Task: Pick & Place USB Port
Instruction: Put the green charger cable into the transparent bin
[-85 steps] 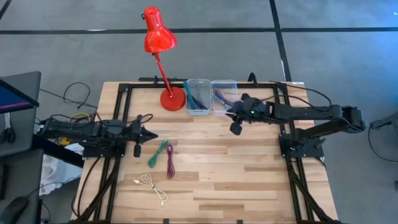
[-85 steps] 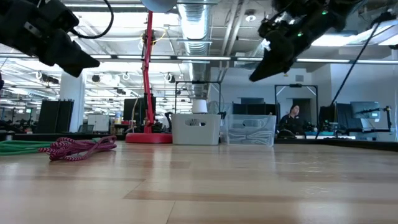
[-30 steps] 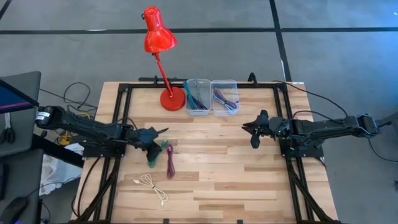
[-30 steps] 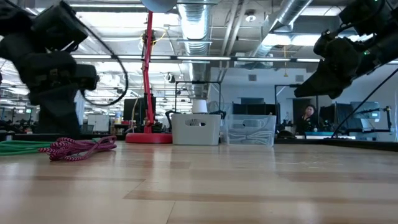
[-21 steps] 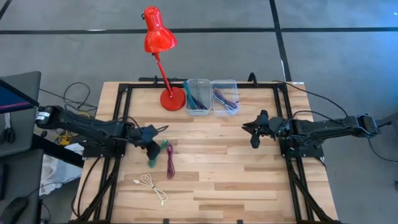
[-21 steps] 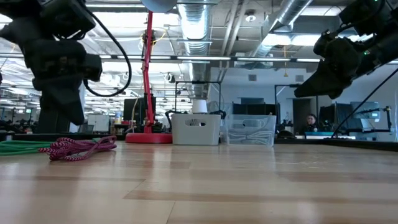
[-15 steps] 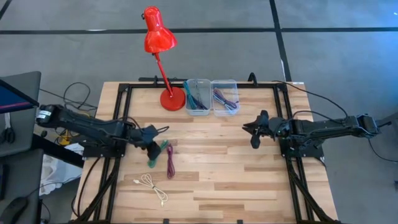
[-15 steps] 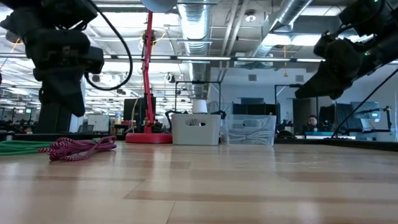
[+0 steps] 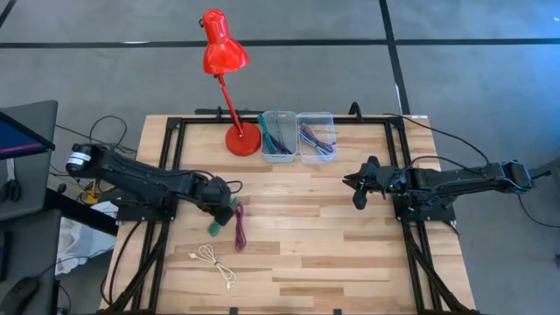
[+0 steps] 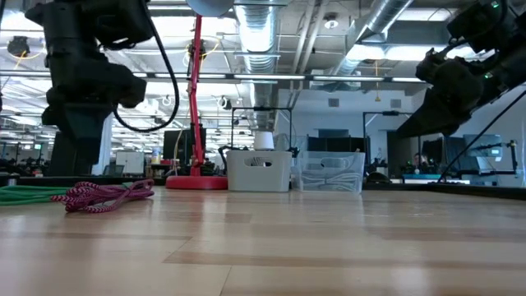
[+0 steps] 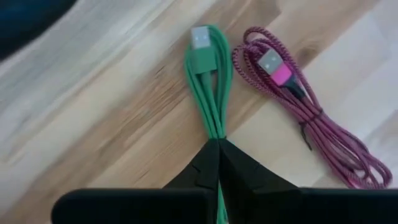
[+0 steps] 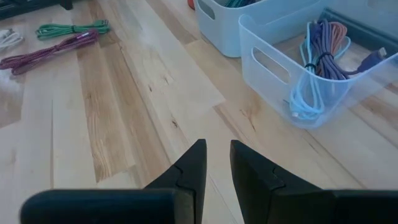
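— Two arms from above? Left gripper (image 9: 224, 194) down over green cable (image 9: 215, 225), at nine o'clock of magenta cable (image 9: 239, 226); right gripper (image 9: 358, 189) waiting at three o'clock of table (image 9: 306, 254).
— Left wrist?
— Fingers (image 11: 205, 168) pinched shut above green cable (image 11: 211, 93), magenta cable (image 11: 305, 118) just beside.
— Right wrist?
— Fingers (image 12: 193, 165) slightly parted, holding nothing; clear bin (image 12: 298, 74) ahead.

An open-plan office or lab: exposed ceiling ducts (image 10: 261, 33), strip lights and rows of monitors (image 10: 333, 133) behind a wooden bench (image 9: 297, 236) on grey floor.
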